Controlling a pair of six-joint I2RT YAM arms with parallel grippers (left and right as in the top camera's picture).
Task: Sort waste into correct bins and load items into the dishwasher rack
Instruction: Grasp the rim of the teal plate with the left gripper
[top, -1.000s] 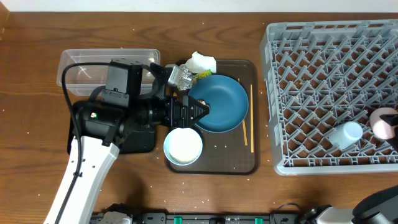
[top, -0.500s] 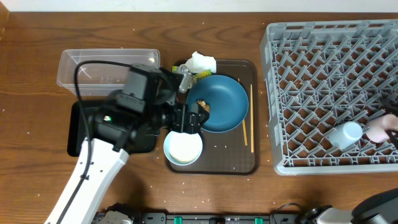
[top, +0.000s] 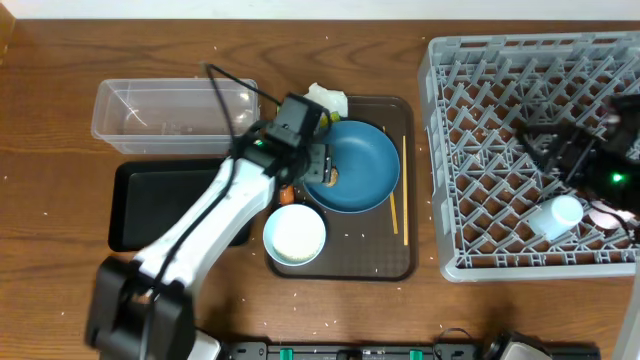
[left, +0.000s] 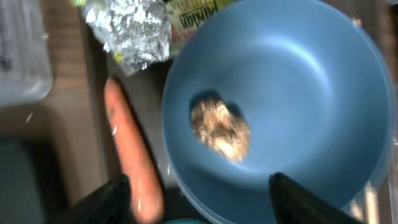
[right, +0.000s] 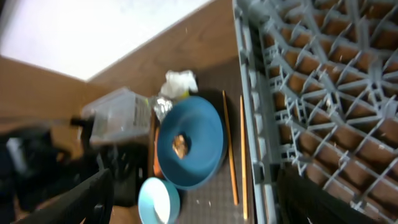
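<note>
My left gripper (top: 314, 170) (left: 199, 208) is open and hangs low over the left rim of the dark-blue plate (top: 355, 165) (left: 280, 93). One finger is beside the orange carrot (left: 132, 165) and the other is over the plate's inside. A brown food lump (left: 221, 127) lies on the plate. Silver foil (left: 127, 28) and the yellow-green wrapper (left: 196, 12) lie just beyond, with the white tissue (top: 325, 98) behind them. My right gripper (top: 540, 145) (right: 199, 205) is open and empty above the dishwasher rack (top: 480, 90). The pink-and-white cup (top: 558, 215) lies in the rack.
The clear tub (top: 175, 115) and the black tray (top: 165, 205) sit left of the brown serving tray (top: 345, 262). That serving tray also holds the light-blue bowl (top: 295, 235) and the chopsticks (top: 398, 205). White specks dot the table.
My left arm has swung off the black tray and its gripper now points down at the plate's left rim. My right gripper has risen into view over the rack, away from the cup.
</note>
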